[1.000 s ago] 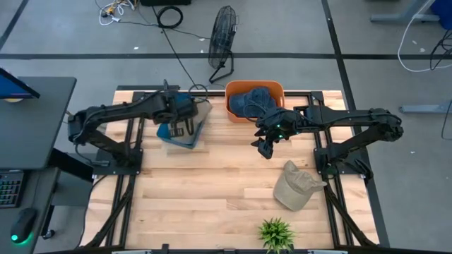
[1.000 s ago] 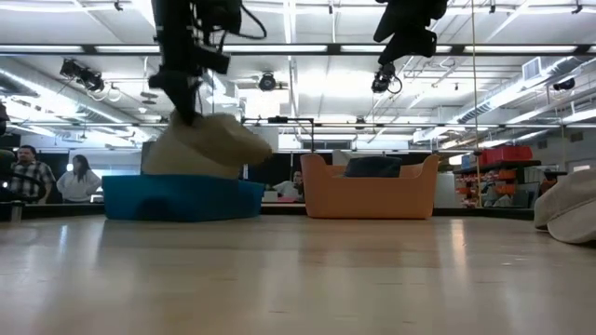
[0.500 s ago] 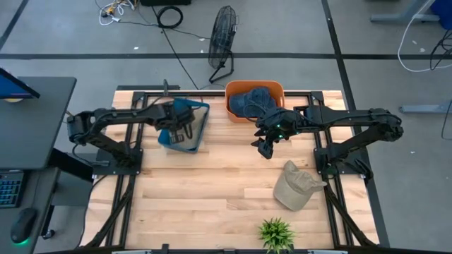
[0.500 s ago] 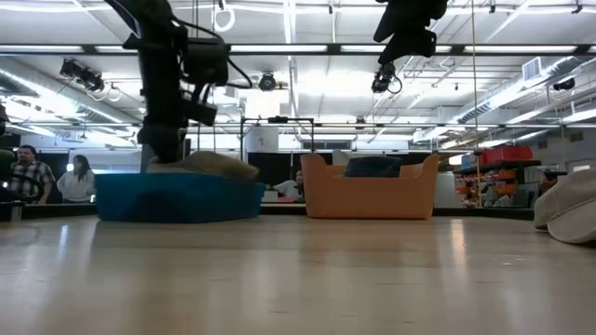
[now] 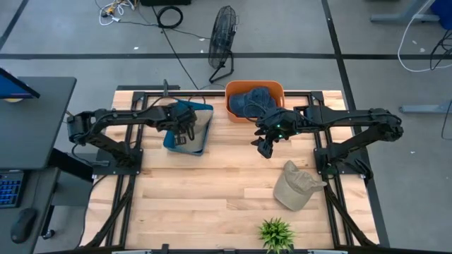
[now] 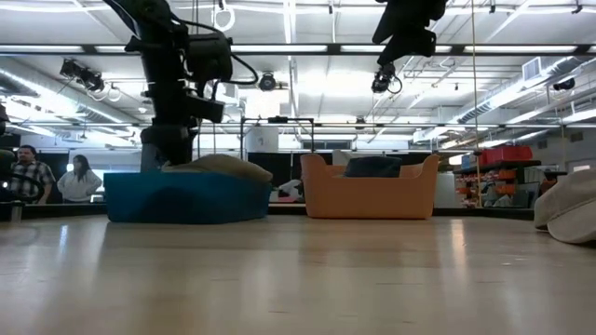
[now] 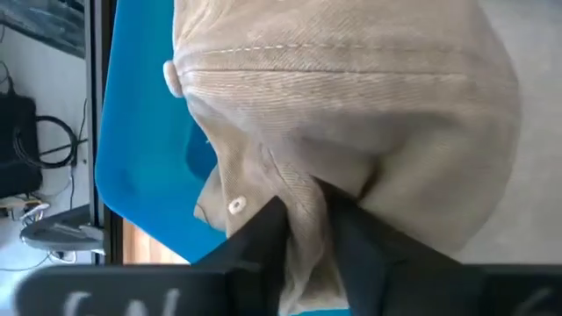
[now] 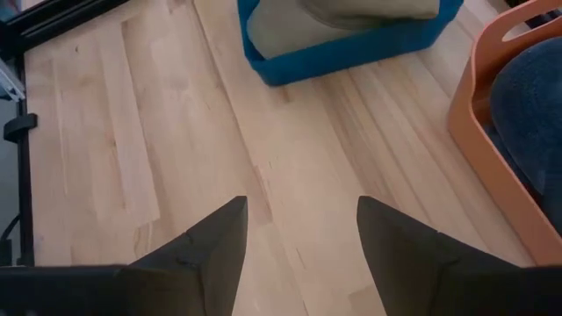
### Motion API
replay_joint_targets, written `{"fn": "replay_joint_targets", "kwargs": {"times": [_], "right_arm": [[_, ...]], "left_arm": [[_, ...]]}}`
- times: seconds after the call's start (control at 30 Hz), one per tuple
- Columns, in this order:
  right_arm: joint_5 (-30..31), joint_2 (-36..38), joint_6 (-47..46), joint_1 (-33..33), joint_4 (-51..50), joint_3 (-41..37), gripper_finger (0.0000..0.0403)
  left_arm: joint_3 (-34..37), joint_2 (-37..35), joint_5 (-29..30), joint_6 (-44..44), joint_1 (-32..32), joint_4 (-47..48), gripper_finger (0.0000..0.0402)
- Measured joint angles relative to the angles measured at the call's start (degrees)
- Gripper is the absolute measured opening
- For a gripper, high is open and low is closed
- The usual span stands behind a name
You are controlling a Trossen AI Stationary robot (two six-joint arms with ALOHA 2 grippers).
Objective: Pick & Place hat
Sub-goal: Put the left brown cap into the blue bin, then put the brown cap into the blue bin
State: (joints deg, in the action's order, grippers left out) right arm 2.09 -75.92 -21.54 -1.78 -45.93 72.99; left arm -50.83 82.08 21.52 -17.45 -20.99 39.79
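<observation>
Nearest the front edge of the table (image 5: 212,204), a small green plant (image 5: 276,233), untouched. Just behind it, toward the right side, a tan hat (image 5: 295,185) lying loose on the wood, well apart from both arms; apparently yet to be picked.

Farther back, mid-table: right gripper (image 5: 264,149) hanging above bare planks between the loose hat and the bins, fingers (image 8: 202,254) spread wide in the right wrist view, holding nothing. Waiting, by the look of it.

Farther back again, on the left: left gripper (image 5: 182,132) down inside the blue bin (image 5: 200,138), fingers (image 7: 263,230) starting to open around a fold of a second tan hat (image 7: 351,114). From the low view, hat (image 6: 219,167) resting in the bin, crown just over the rim. Placement all but done; only the rest of the release and lift-out left.

At the back edge, an orange bin (image 5: 277,88) with dark blue hats (image 5: 251,102) already inside.

Judged overall: one tan hat nearly delivered, one more left on the table.
</observation>
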Motion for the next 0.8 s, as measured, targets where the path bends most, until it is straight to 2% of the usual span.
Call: {"fn": "replay_joint_targets", "kwargs": {"times": [0.2,0.4,0.57,0.7,0.8], "right_arm": [[0.1,0.0,0.1,0.0,0.0,0.0,0.0219],[1.4,0.0,2.0,0.0,-0.3,0.0,0.0219],[-0.1,0.1,1.1,0.4,-7.1,3.3,0.0219],[-0.5,0.2,1.0,1.9,-15.9,7.2,0.0219],[-3.3,0.2,-2.1,3.6,-22.7,8.0,0.0219]], "left_arm": [[-1.1,0.0,0.2,5.5,-0.7,3.2,0.0168],[-8.6,-0.3,0.1,6.2,2.1,10.1,0.0219],[-18.0,-0.4,0.5,8.1,4.4,16.1,0.0233],[-24.0,-0.4,0.7,11.1,6.0,17.0,0.0231],[-27.6,-0.5,0.7,14.2,7.2,16.6,0.0225]]}}
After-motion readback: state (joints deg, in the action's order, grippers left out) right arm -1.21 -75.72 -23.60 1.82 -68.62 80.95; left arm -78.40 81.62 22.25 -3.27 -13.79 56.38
